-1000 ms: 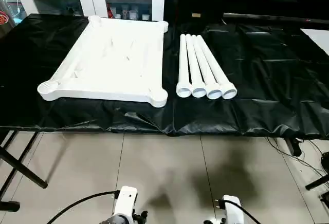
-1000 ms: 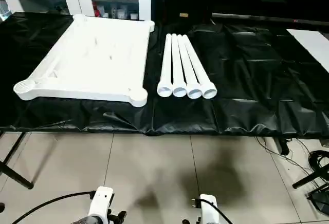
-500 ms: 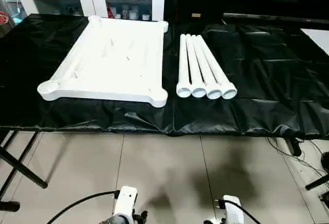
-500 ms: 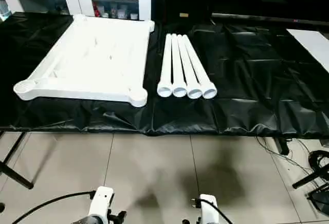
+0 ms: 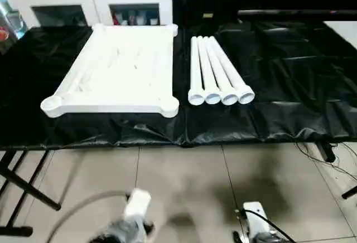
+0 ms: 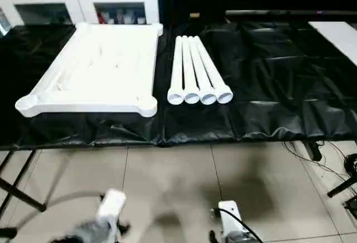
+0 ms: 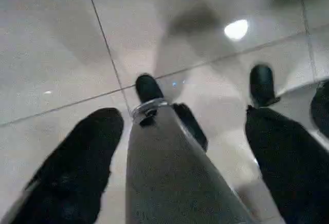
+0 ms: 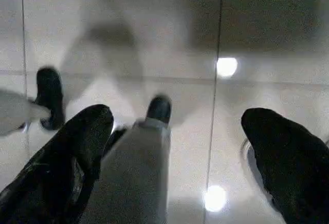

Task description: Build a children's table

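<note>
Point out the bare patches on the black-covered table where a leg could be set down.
The wide black sheet right of the four legs is bare to the far edge. A narrow strip runs along the near edge in front of the table top. The gap between top and legs is tight.

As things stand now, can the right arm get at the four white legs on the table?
Probably yes. The legs lie bare on the black cover, open ends toward the robot, nothing on them. The right gripper is open, empty, low over the floor.
</note>
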### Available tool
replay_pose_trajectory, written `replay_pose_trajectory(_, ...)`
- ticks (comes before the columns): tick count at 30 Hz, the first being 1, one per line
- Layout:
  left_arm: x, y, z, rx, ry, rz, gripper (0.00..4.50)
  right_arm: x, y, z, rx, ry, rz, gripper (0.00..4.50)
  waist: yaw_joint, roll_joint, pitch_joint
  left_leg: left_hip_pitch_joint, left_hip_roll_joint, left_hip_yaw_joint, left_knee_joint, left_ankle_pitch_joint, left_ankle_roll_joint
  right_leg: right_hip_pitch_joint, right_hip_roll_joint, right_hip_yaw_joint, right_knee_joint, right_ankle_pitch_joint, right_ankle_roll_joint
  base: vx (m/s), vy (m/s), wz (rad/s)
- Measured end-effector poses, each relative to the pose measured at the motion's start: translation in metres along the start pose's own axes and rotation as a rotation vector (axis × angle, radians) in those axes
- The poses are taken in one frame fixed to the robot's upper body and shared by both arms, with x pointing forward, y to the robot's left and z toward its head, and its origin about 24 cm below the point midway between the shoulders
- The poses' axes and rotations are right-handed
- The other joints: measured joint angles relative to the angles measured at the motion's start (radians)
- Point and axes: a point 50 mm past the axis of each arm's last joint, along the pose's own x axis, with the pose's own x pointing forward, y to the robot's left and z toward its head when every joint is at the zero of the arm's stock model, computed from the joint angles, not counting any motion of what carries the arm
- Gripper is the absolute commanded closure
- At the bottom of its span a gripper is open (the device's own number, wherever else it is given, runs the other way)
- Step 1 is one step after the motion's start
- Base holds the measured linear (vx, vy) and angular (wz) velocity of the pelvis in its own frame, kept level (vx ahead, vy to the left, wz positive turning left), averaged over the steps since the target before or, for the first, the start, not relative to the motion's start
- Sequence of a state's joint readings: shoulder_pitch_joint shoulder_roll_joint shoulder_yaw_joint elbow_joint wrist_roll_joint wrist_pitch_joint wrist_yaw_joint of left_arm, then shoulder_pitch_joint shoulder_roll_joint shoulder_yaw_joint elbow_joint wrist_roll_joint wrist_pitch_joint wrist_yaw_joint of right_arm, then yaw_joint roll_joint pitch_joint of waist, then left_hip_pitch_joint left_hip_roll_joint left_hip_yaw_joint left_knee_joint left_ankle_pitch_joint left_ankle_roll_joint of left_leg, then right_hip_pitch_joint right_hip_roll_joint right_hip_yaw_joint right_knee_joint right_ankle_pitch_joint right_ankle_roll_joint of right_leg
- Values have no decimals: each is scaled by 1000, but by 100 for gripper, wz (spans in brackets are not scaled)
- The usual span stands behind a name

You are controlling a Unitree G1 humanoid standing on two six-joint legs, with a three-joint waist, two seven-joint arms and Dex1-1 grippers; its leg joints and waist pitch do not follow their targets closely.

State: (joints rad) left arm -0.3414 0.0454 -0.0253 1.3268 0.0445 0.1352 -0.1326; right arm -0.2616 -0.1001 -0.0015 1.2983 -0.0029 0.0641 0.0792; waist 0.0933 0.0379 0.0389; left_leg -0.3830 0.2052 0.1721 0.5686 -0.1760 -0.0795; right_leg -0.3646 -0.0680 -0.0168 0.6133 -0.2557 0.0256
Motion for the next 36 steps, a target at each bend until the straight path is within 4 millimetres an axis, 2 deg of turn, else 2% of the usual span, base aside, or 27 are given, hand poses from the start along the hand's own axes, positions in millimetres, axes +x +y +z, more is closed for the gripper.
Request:
replay_pose_trajectory(1, -1, 5, 7, -21, -40, 2, 8, 0, -2, 7, -16, -38, -17, 0, 1, 0, 0, -3, 0, 0, 1, 1, 2, -3, -1, -1, 1, 1, 0, 0, 0, 0)
replay_pose_trajectory(5, -7, 21, 35, -93, -228, -16, 8, -5, -11, 40, -52, -255, 8, 0, 5, 1, 0, -2, -1, 2, 2, 3, 5, -1, -5, -1, 2, 2, 0, 0, 0, 0)
replay_pose_trajectory(8, -15, 25, 42, -84, -377, -65, 8, -14, -12, 56, -97, -405, 92, 0, 8, -3, -1, -3, -1, 3, 2, 3, 7, -1, -6, -2, 1, 2, 0, 0, 0, 0)
replay_pose_trajectory(10, -19, 29, 42, -66, -417, -64, 8, -16, -14, 56, -109, -432, 105, 0, 9, -5, -1, -4, -1, 3, 2, 4, 9, -1, -6, -2, 1, 2, 0, 0, 0, 0)
replay_pose_trajectory(13, -32, 41, 35, 2, -506, -47, 8, -29, -22, 46, -143, -504, 121, 0, 20, -7, -1, -5, -1, 3, 2, 3, 12, -1, -6, -3, -1, 2, 1, 0, 0, 0)
replay_pose_trajectory(15, -43, 51, 31, 38, -550, -27, 8, -38, -29, 41, -159, -539, 133, 0, 21, -8, 0, -6, -1, 3, 2, 2, 10, -2, -6, -3, -2, 2, 2, 0, 0, 0)
replay_pose_trajectory(19, -69, 53, 29, 102, -663, -25, 8, -70, -26, 39, -187, -666, 212, 0, 23, -6, 0, -4, -1, 4, 1, 1, 9, 0, -6, -2, -4, 2, 3, 0, 0, 0)
replay_pose_trajectory(22, -96, 45, 33, 123, -786, -53, 8, -104, -20, 40, -194, -757, 283, 0, 23, -4, 1, -3, -1, 4, 0, 1, 8, 1, -5, -1, -4, 2, 5, 0, 0, 0)
replay_pose_trajectory(23, -111, 42, 38, 114, -849, -50, 8, -120, -19, 45, -183, -802, 308, 0, 23, -3, 2, -3, -1, 4, -1, 1, 8, 1, -5, -1, -4, 2, 5, 0, 0, 0)
replay_pose_trajectory(27, -140, 37, 68, 74, -1004, -13, 8, -153, -17, 78, -115, -952, 349, 0, 21, -3, 1, -1, -2, 3, -2, 1, 8, -1, -5, 0, -3, 4, 11, 0, 0, 0)
replay_pose_trajectory(31, -161, 44, 98, 24, -1107, 90, 8, -172, -23, 119, 8, -1103, 295, 0, 18, -7, 2, -1, -2, 2, -3, 2, 7, -3, -3, 1, -2, 8, 15, 0, 0, 0)
replay_pose_trajectory(33, -170, 49, 123, 36, -1159, 113, 8, -181, -24, 150, 68, -1231, 210, 0, 18, -18, 2, -4, -2, 2, -3, 4, 4, -9, -3, 1, 1, 11, 15, 0, 0, 0)
replay_pose_trajectory(35, -179, 51, 140, 54, -1188, 121, 8, -184, -29, 167, 104, -1252, 138, 0, 21, -27, -5, -4, -2, 2, -2, 8, 1, -8, -2, 2, 1, 12, 16, 0, 0, 0)
replay_pose_trajectory(36, -181, 52, 143, 48, -1187, 128, 8, -182, -31, 170, 110, -1234, 127, 0, 20, -36, -8, -3, -2, 2, -2, 8, 1, -7, -2, 3, 1, 12, 15, 0, 0, 0)
